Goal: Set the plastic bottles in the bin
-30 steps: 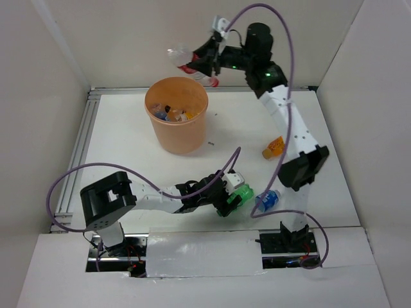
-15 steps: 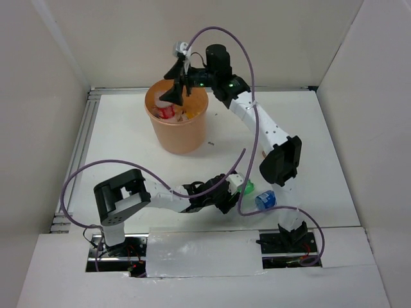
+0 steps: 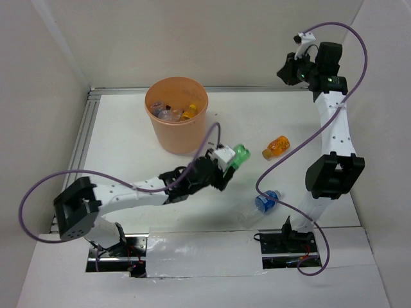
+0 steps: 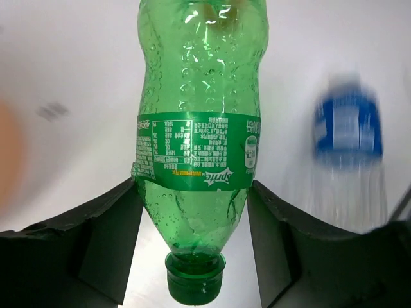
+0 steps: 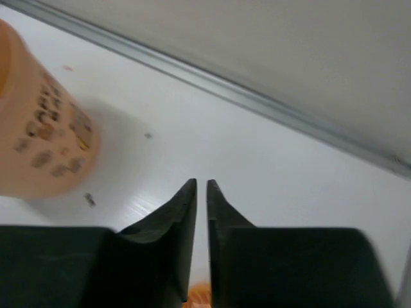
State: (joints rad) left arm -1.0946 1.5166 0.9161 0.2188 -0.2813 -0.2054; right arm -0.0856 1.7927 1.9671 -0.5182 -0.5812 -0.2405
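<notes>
On my left wrist feed the left gripper point(image 4: 192, 221) was clamped on the green bottle point(image 4: 196, 115), one black finger point(image 4: 96, 250) pressed against each side just under the label. The bottle was translucent green with a dimpled, beaded body. It had a darker green wrap-around label printed in small white text with the Sprite name, and a green cap that pointed back toward the camera.

From above, the bottle hung out past the gripper, just right of the bin point(image 3: 176, 135) and left of the orange bottle point(image 3: 276, 146) lying on the table point(image 3: 128, 154). It was clear of the tabletop.

A clear blue-labelled bottle point(image 3: 264, 201) lay nearer the arm bases. The bin, a tapered orange bucket, had several bottles point(image 3: 172, 113) in it.

The right gripper point(image 5: 200, 212) was raised high at the far right, its jaws pinched almost together on nothing.
</notes>
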